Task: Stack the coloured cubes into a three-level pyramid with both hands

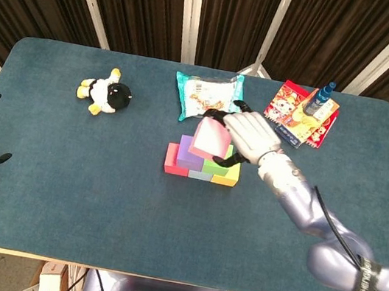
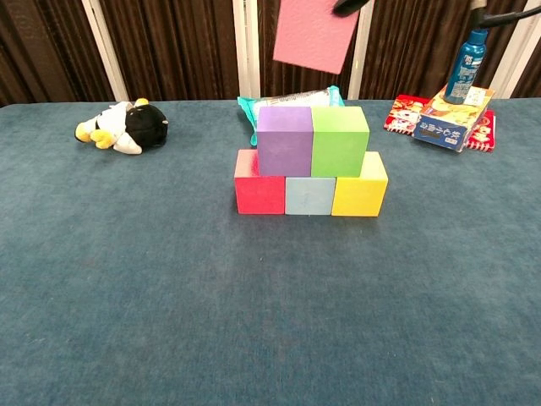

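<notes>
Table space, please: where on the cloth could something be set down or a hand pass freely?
The near cloth in front of the cube stack is bare, as is the gap toward the plush toy. The far right is crowded by the snack packs and the bottle.

Blue surface (image 1: 85, 172) carries a penguin plush toy (image 1: 105, 92) at far left, a teal snack bag (image 1: 205, 93) at centre rear, and a blue spray bottle (image 2: 466, 64) upright on red-and-yellow packets (image 2: 446, 119)

right robot hand (image 1: 250, 136) holds pink cube (image 1: 211, 139) above stack (image 1: 202, 164)
</notes>
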Available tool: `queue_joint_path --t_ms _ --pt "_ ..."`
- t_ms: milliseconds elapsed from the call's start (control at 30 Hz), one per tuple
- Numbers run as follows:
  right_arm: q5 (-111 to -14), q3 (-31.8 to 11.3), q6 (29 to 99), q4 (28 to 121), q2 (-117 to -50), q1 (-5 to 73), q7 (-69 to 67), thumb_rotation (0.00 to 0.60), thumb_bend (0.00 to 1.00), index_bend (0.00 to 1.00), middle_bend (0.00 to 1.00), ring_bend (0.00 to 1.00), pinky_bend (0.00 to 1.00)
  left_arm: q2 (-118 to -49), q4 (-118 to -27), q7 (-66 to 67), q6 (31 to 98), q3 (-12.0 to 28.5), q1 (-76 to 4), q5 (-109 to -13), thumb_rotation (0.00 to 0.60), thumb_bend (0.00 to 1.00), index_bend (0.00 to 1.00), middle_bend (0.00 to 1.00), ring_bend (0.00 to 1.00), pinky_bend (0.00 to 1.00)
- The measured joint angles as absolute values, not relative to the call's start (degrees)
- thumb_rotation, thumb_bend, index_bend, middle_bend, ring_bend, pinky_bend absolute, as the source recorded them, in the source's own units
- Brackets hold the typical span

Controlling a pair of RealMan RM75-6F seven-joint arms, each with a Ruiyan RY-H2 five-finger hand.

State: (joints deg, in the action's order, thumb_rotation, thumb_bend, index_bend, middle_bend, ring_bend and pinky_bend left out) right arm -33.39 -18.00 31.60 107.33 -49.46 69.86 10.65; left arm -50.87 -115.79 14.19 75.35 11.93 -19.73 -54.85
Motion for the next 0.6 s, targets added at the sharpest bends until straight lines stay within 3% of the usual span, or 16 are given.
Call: queue_joint_path --t_ms 333,600 --pt "-30.01 -10.32 31.24 100.52 -56.18 76.90 16.73 0.600 0.31 0.22 0.54 0.54 0.05 -50.78 -114.96 13.63 74.65 11.91 -19.74 -54.12 0.600 0.09 0.00 0.00 0.00 0.00" --pt "-29.56 -8.70 29.42 97.80 -57.22 78.08 15.73 0.600 0.31 0.22 0.54 0.53 0.05 -50.87 -114.73 13.79 74.54 11.87 -19.78 -53.86 0.600 0.09 0.00 0.00 0.00 0.00"
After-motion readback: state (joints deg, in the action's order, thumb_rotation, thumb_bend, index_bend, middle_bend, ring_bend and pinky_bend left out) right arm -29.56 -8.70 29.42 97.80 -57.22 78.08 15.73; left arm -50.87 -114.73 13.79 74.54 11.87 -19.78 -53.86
